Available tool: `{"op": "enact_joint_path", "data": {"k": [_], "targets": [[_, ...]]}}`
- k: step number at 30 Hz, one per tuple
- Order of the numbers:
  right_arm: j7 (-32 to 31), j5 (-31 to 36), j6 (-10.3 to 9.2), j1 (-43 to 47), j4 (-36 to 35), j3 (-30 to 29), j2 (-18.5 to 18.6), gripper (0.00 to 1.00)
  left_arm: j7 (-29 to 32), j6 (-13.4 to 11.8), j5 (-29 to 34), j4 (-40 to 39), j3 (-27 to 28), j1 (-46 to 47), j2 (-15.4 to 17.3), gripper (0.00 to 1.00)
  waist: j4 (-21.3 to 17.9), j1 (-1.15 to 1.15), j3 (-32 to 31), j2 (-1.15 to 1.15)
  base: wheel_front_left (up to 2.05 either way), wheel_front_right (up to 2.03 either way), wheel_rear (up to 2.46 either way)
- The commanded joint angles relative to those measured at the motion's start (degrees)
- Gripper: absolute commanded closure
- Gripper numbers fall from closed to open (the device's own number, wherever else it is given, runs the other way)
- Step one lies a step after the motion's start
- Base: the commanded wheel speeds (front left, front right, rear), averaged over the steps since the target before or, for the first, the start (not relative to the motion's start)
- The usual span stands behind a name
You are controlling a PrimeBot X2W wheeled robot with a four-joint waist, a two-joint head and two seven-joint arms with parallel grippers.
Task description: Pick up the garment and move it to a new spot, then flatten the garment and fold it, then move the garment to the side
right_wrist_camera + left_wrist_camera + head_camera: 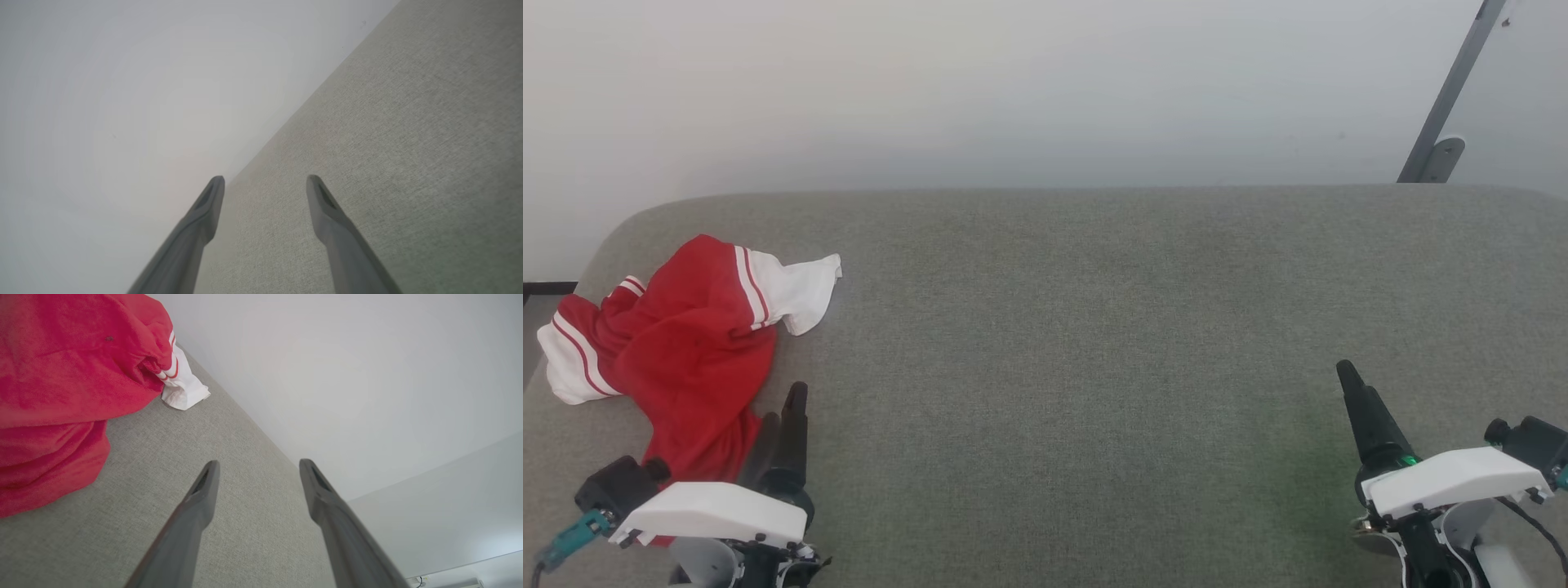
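Crumpled red garment (pixel 686 343) lies on a grey surface (pixel 1094 327) just left of the left gripper (pixel 258 465), its jaws wide apart and empty; right gripper (pixel 265 179), well away from the garment, likewise spread wide, empty.

Garment (pixel 686 343) on table's (pixel 1094 327) left end, seemingly just beside left gripper (pixel 784 402).

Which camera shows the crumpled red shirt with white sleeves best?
Head view: it shows nearly the whole crumpled red shirt with white striped sleeves. Left wrist view crops it to red folds and one sleeve; right wrist view faces grey fabric and wall.
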State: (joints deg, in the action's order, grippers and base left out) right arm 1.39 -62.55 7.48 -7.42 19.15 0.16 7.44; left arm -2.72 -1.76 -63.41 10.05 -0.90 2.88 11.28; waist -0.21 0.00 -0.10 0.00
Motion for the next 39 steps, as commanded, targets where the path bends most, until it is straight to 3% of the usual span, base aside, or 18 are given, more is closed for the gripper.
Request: {"op": "enact_joint_path", "data": {"k": [1, 39], "targets": [[0.3, 0.7, 0.01, -1.5, -0.4, 0.2, 0.4, 0.0, -0.3, -0.2, 0.7, -1.0, 0.0, 0.5, 0.7, 0.0, 0.0, 0.0, 0.0, 0.0, 0.0, 0.0, 0.0], [4.0, 21.1, 0.01, -2.8, -1.5, 1.1, 3.3, 0.0, -6.9, 3.0, 24.4, -4.2, 1.7, -1.5, 1.7, 0.0, -0.4, 0.0, 0.0, 0.0, 0.0, 0.0, 0.0]]}}
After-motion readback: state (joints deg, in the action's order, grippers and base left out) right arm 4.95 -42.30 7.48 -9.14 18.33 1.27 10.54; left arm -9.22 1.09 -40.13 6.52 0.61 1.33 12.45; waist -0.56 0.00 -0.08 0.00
